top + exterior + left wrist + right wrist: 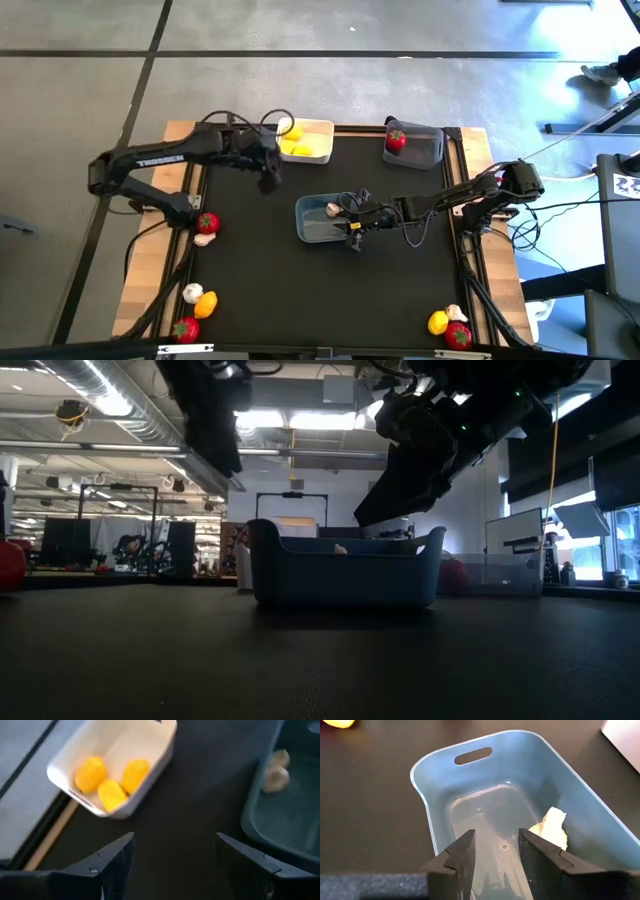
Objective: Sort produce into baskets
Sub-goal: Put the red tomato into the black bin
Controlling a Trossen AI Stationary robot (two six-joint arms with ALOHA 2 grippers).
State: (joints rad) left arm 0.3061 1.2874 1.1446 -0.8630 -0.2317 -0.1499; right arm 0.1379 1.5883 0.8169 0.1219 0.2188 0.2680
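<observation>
The white basket (pixel 318 128) stands at the far middle with three yellow pieces (pixel 111 779) in it. Right of it, the dark grey basket (pixel 425 150) holds a red piece (pixel 396 140). The blue-grey basket (pixel 312 228) sits mid-table with a garlic bulb (pixel 550 827) inside. My left gripper (pixel 268 178) hangs open and empty above the mat between the white and blue-grey baskets (pixel 175 855). My right gripper (pixel 497 855) hovers over the blue-grey basket's right end, its fingers a little apart with nothing between them.
Loose produce lies at the table's edges: a red piece (pixel 207 223) and a garlic (pixel 204 238) at the left, a garlic (pixel 192 292), an orange piece (pixel 206 303) and a red one (pixel 186 328) near left, and a yellow (pixel 438 322), a garlic (pixel 455 312) and a red (pixel 458 335) near right.
</observation>
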